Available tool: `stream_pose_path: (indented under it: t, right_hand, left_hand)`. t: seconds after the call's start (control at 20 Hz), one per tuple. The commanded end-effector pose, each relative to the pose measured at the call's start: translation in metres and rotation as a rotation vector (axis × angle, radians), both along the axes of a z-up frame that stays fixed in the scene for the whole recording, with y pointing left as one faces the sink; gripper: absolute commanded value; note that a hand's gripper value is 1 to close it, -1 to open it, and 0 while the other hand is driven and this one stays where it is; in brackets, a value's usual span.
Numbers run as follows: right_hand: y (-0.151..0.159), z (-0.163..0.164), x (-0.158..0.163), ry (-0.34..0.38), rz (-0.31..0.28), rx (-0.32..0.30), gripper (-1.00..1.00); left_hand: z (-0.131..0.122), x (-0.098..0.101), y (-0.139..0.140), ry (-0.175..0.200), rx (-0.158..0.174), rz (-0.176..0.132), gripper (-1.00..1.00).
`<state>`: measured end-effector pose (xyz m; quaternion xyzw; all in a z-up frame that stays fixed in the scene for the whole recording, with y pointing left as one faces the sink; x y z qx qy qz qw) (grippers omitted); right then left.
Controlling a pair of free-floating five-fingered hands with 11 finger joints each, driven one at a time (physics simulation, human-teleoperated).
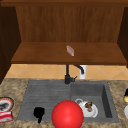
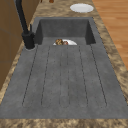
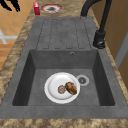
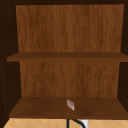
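Glossy red ball (image 1: pixel 67 114) beside round white plate (image 1: pixel 89 109); left hand (image 1: pixel 39 113), fingers unclear.

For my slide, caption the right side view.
White plate with food scraps in the sink basin, beside the drain.

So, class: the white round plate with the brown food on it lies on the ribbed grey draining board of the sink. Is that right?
Not quite. The white round plate with the brown food lies on the floor of the deep grey basin, beside the drain hole, not on the ribbed grey draining board. The right side view shows this most plainly.
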<state>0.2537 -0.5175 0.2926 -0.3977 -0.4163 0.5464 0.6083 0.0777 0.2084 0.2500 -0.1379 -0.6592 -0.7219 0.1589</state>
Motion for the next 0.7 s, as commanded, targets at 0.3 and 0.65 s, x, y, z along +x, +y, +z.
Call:
stream_pose_path:
  t: [0.3,0.65]
  right_hand:
    - [0.047,0.064,-0.057,-0.002,0.005,-0.034,1.0]
    - [0.078,0.093,-0.094,-0.052,-0.001,-0.046,1.0]
  left_hand:
    - [0.0,0.0,0.0,0.0,0.0,0.0,0.0]
    - [0.0,0.0,0.0,0.0,0.0,0.0,0.0]
